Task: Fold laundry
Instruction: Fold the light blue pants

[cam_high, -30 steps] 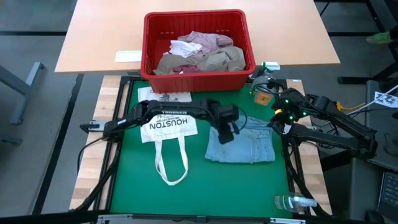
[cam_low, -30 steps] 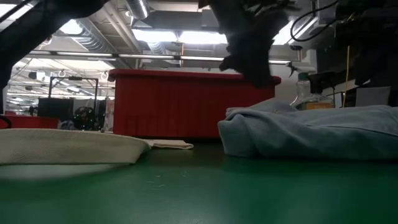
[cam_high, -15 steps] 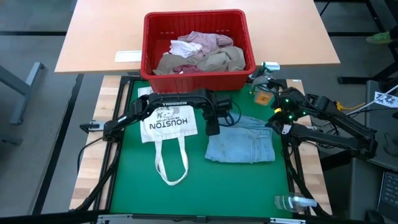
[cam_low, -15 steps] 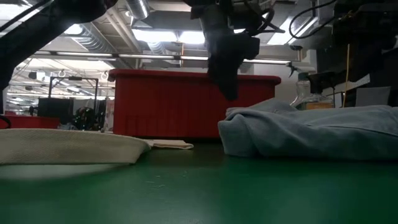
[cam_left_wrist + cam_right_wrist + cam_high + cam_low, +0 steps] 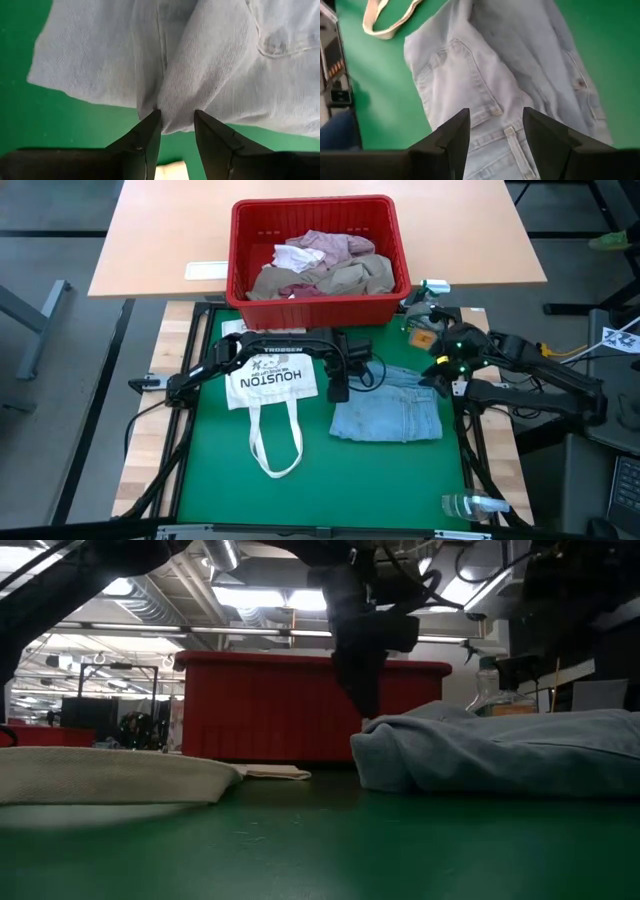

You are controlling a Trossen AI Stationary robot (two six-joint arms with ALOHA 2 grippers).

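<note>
My left gripper (image 5: 338, 390) hangs at the left edge of the folded jeans (image 5: 388, 409), just above the green mat (image 5: 380, 480). In the left wrist view my 2 fingers (image 5: 145, 137) stand apart with a fold of the denim (image 5: 200, 65) just ahead of their tips; nothing is clamped between them. In the low view this gripper (image 5: 362, 705) points down right beside the raised edge of the jeans (image 5: 500, 750), and I cannot tell if it touches the cloth.

My right gripper (image 5: 447, 376) sits over the right edge of the jeans, near the back right corner of the mat. In the right wrist view its fingers (image 5: 451, 137) are about half open over the waistband and back pocket (image 5: 465, 80), holding nothing.

The jeans lie flat on the right half of the mat. To their left lies a white tote bag (image 5: 268, 385) with printed letters, its handles (image 5: 277, 442) stretched toward the front.

The red basket (image 5: 318, 300) stands behind the mat on the wooden table (image 5: 160, 240). Inside it lie a tan cloth (image 5: 350, 278) and a pink shirt (image 5: 325, 245) in a heap.
</note>
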